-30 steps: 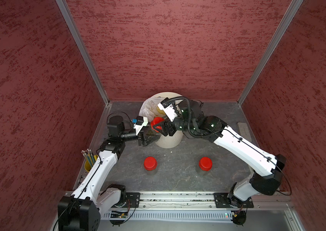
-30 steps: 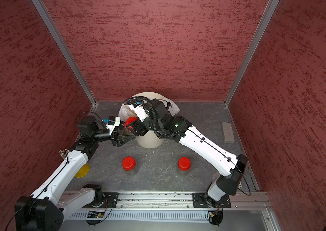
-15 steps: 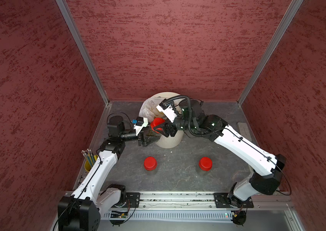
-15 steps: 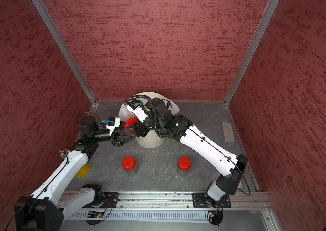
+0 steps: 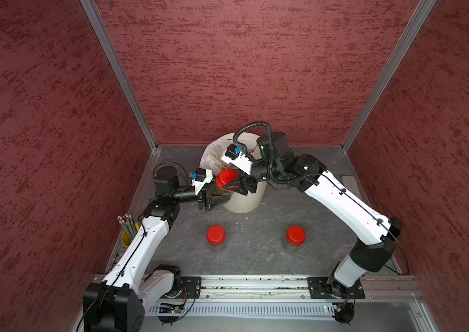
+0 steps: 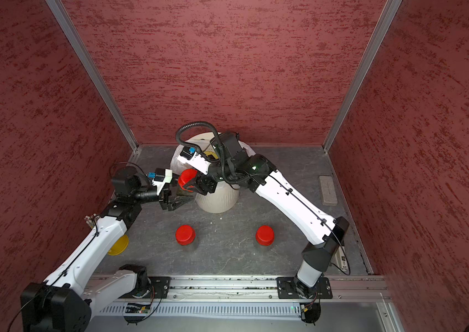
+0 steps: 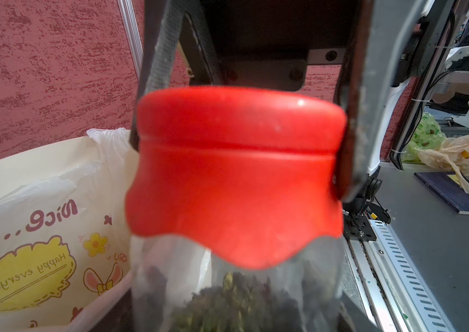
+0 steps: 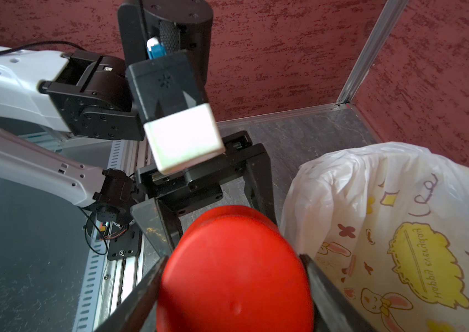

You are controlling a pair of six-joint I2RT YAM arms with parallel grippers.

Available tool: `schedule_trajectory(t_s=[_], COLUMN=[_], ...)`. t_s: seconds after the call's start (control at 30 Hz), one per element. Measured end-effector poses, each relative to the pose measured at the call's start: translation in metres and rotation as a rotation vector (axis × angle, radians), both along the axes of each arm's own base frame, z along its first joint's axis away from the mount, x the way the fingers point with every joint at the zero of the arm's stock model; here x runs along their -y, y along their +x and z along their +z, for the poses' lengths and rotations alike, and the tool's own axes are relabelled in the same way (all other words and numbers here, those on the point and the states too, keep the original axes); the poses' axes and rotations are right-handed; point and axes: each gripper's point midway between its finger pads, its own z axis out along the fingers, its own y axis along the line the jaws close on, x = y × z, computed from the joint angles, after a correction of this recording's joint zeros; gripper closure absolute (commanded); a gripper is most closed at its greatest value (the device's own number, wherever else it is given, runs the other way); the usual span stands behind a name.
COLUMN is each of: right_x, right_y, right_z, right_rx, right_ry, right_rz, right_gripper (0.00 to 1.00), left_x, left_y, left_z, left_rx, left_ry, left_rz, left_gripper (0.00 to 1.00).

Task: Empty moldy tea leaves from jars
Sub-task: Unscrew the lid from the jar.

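Since a second ago the right tool (image 5: 232, 186) has turned a little at the wrist, so more of the red lid (image 5: 226, 177) shows in both top views; the right elbow and forearm have swung a little inward, while the left arm keeps its place. That tool is closed on the lid, with its fingers (image 8: 141, 290) pressed against opposite sides of it. The left tool (image 5: 218, 197) is clamped on the clear jar (image 7: 236, 287) below the lid, with its fingers (image 8: 259, 178) on either side of the body. The jar hangs tilted in the air above the table (image 5: 256, 258), just in front of the bin (image 5: 244, 201) on the left arm's side. Dark green tea leaves (image 7: 227, 304) lie inside the jar. A white bag (image 8: 371, 201) with yellow cartoon prints lines the cream ribbed bin; what lies in it cannot be made out. A second jar (image 5: 216, 235) and a third jar (image 5: 295, 235) stand upright on the table nearer the arm bases, lids on and well apart, their contents hidden from above. A yellow cup (image 5: 125, 244) of pencils (image 5: 125, 222) stands at the table's left edge.
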Motion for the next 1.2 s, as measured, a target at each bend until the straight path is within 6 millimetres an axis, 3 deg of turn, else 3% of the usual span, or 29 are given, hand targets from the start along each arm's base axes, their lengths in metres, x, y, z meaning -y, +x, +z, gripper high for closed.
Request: schedule_trajectory(t_s=[0.23,0.7,0.9,1.2], right_x=[-0.001,-0.002,-0.003,-0.014], right_y=[-0.002,-0.005,-0.007,0.001], right_z=[0.002,0.004,0.004,0.022], right_rx=[0.057,0.113,0.105,0.103], right_ry=[-0.043,-0.072,-0.065,0.014], right_rz=[0.091,0.192,0.21,0.168], right_gripper=[0.52,0.38,0.25,0.06], left_x=[0.0,0.0,0.0,0.0], left_y=[-0.001,-0.003,-0.003,-0.004], left_z=[0.002,0.004,0.003,-0.001], left_rx=[0.017,0.027,0.017,-0.026], left_ry=[-0.001,-0.005,-0.005,-0.004], left_rz=[-0.006,-0.02,-0.021,-0.02], left_gripper=[0.36,0.35,0.35,0.35])
